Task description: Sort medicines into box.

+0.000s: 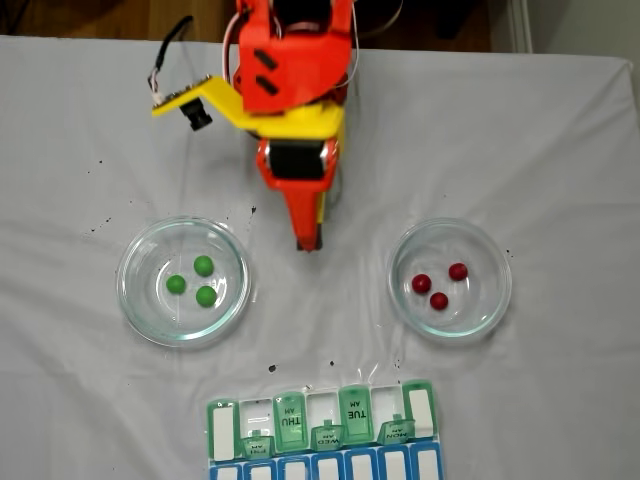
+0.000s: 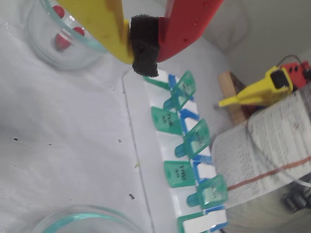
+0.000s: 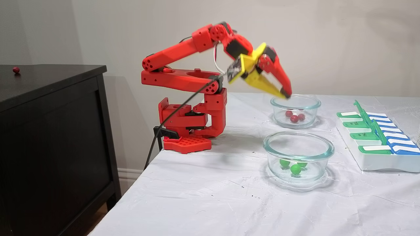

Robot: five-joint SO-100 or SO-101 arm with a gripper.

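A: Why did we find the medicines split up like that?

B: We judged it was for sorting by colour. The three green balls (image 1: 195, 281) sat in one glass dish (image 1: 183, 282), to the left of the gripper (image 1: 308, 243) in the fixed view from above, and the three red balls (image 1: 439, 284) in another dish (image 1: 450, 279) to its right. The box (image 1: 322, 432) lay beyond the gripper's tip, across the white-covered table (image 1: 80, 150), with several green lids flipped up and no ball showing in any compartment we could see.

A: And the gripper?

B: We saw it pressed closed in the wrist view, its black padding (image 2: 144, 45) squeezed between the yellow and red fingers, nothing held. It hung clear of the table, between the dishes, touching neither.
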